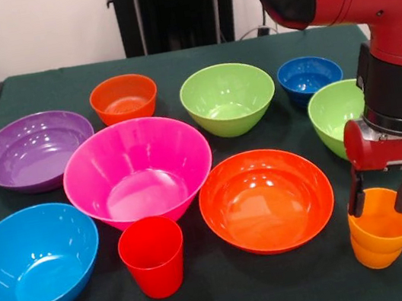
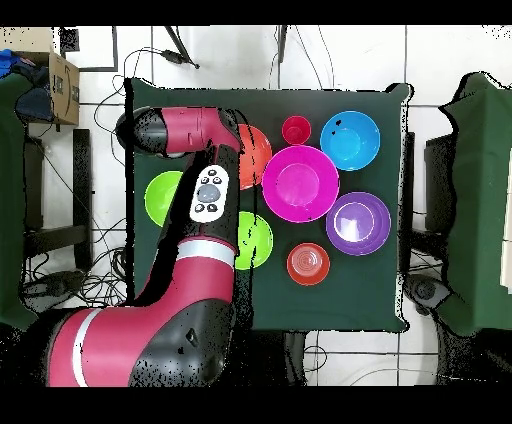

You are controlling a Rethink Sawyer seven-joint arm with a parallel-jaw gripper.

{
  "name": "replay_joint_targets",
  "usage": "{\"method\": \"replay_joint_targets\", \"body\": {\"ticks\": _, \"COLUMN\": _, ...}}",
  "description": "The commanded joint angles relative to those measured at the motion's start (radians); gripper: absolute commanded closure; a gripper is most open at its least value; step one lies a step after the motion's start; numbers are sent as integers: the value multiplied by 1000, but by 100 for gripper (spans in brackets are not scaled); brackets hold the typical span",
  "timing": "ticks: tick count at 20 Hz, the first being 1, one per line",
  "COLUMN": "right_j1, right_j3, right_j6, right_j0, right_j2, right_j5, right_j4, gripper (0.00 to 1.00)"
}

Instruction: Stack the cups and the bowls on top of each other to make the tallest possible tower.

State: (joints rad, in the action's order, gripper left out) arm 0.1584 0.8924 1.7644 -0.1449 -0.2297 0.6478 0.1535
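My end effector (image 1: pixel 385 199) hangs over the small glossy orange plastic cup (image 1: pixel 384 233), which stands upright on the dark green tabletop (image 1: pixel 286 291); my two dark fingers (image 1: pixel 356 194) are spread about as wide as the cup's mouth, one at each side of the rim, and I cannot tell whether they are pressing on it. The narrow glossy red plastic cup (image 1: pixel 154 256) stands upright and apart, just in front of the large pink plastic bowl (image 1: pixel 137 170). Beside the pink bowl sits the large orange-red plastic bowl (image 1: pixel 265 199), between the red cup and the orange one. The light blue plastic bowl (image 1: pixel 34 259) lies on the other side of the red cup, and the purple plastic bowl (image 1: pixel 36 149) sits behind it. Further back stand the small orange-red plastic bowl (image 1: pixel 123 98), a lime green plastic bowl (image 1: pixel 228 98) and the small dark blue plastic bowl (image 1: pixel 309 77). A second lime green plastic bowl (image 1: pixel 336 115) shows partly behind my red and black arm (image 1: pixel 392 49). Every bowl and cup rests singly, mouth up, none nested in another. From above, my arm covers the orange cup and part of the large orange-red bowl.
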Motion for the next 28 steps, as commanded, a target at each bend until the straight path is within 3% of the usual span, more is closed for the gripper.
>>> {"method": "replay_joint_targets", "body": {"ticks": 1, "right_j1": -33, "right_j3": 83, "right_j6": 137, "right_j0": 3, "right_j2": 76, "right_j5": -5, "right_j4": -11, "gripper": 0}}
{"method": "replay_joint_targets", "body": {"ticks": 22, "right_j1": -30, "right_j3": 68, "right_j6": 45, "right_j0": 29, "right_j2": 101, "right_j5": 25, "right_j4": -34, "gripper": 0}}
{"method": "replay_joint_targets", "body": {"ticks": 28, "right_j1": -57, "right_j3": -5, "right_j6": 16, "right_j0": 36, "right_j2": 95, "right_j5": 140, "right_j4": -30, "gripper": 0}}
